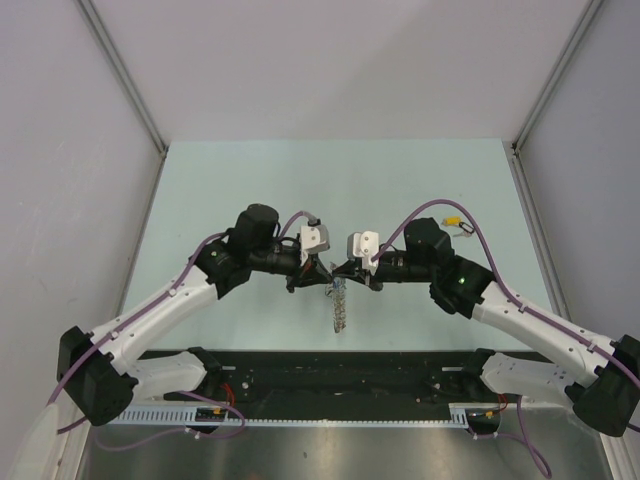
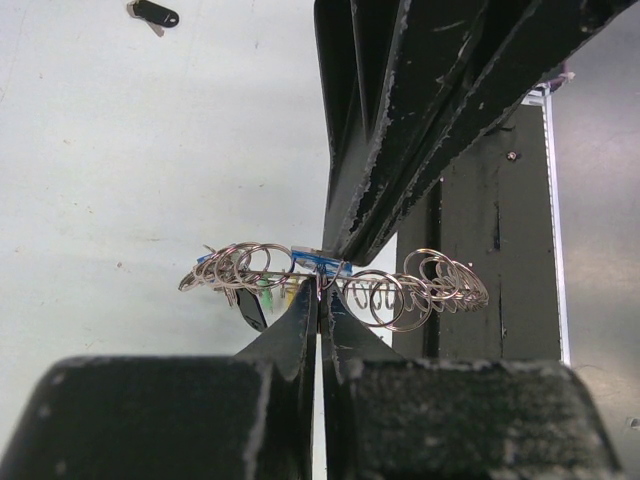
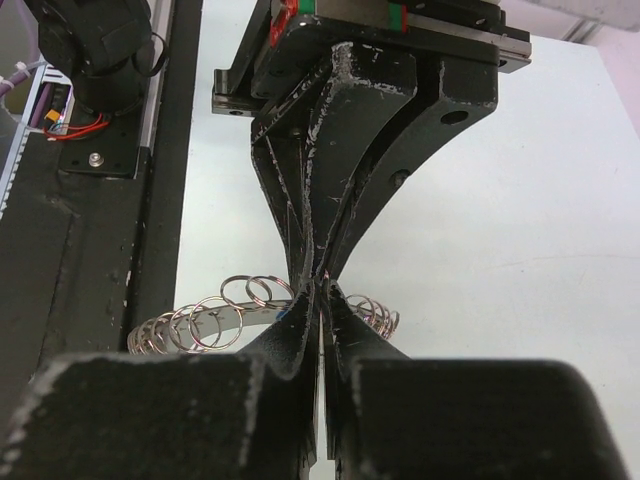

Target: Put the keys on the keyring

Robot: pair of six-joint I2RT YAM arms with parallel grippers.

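Left gripper (image 1: pixel 322 268) and right gripper (image 1: pixel 346 270) meet nose to nose over the worktop (image 1: pixel 250 190), with the keyring (image 1: pixel 338 306) hanging at the spot where they meet.

The left gripper is clenched on the keyring, a wire band strung with many small loops that droops down from its tips. The right gripper comes in from the opposite side with its jaws squeezed tight as well. Its tips are against the ring right where a blue tag (image 2: pixel 308 262) sits, and I cannot tell whether it nips the tag or the ring itself. A green tag (image 2: pixel 266 290), a yellow tag (image 2: pixel 290 293) and a black tag (image 2: pixel 250 308) hang on the ring just beside the left gripper's tips. Well apart from all this, a yellow key (image 1: pixel 452 221) and a black key (image 1: pixel 466 229) lie loose together on the worktop at the far right, beyond the right arm.
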